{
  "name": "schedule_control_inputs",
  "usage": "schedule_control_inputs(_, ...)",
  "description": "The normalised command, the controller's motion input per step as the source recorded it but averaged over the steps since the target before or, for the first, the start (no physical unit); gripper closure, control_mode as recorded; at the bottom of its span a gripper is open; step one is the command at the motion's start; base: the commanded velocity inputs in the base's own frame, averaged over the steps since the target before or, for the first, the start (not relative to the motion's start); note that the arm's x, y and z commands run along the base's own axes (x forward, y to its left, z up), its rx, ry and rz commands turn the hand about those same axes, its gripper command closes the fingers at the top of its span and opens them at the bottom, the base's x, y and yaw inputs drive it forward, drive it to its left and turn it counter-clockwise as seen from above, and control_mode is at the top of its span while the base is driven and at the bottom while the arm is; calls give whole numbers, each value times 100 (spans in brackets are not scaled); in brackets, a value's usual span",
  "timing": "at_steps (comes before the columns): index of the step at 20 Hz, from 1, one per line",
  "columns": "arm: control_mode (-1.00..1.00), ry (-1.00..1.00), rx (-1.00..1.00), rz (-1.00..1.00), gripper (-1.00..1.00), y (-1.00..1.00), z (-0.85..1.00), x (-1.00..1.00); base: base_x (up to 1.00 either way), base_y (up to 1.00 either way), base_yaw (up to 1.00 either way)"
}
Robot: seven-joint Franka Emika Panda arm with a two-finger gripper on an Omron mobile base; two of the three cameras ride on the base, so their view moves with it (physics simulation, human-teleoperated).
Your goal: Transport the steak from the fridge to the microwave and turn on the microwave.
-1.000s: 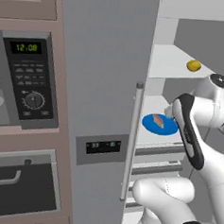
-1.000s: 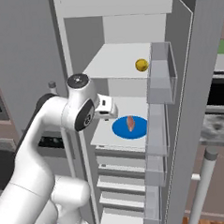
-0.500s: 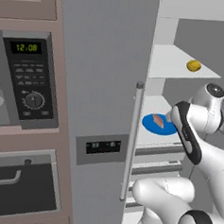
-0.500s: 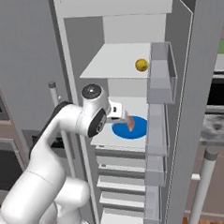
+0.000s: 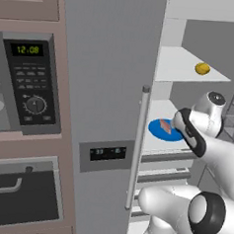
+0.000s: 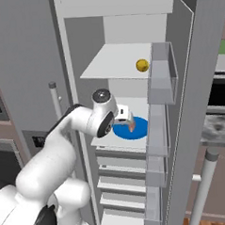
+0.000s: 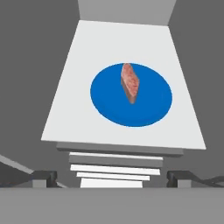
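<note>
A blue round plate (image 7: 131,98) lies on a white shelf (image 7: 87,52). A small yellow round item (image 6: 141,65) sits on the shelf above. A dark oven (image 5: 19,194) has a horizontal handle.

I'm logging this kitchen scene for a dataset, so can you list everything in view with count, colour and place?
steak: one, pinkish-red, on the plate
plate: one, blue, on the fridge's middle shelf
round item: one, yellow, on the upper shelf
fridge: one, grey, door open, white shelves
microwave: one, dark grey, left of the fridge
oven: one, dark, below the microwave
gripper: one, dark tips, open, short of the plate
</note>
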Motion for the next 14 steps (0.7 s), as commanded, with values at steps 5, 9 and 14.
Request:
schedule_control_inputs(5, -100, 0, 0, 4, -100, -15, -24, 44, 0, 0, 0)
schedule_control_inputs(9, -100, 1, 0, 4, -100, -15, -23, 44, 0, 0, 0)
schedule_control_inputs(14, -100, 4, 0, 1, -100, -6, -22, 44, 0, 0, 0)
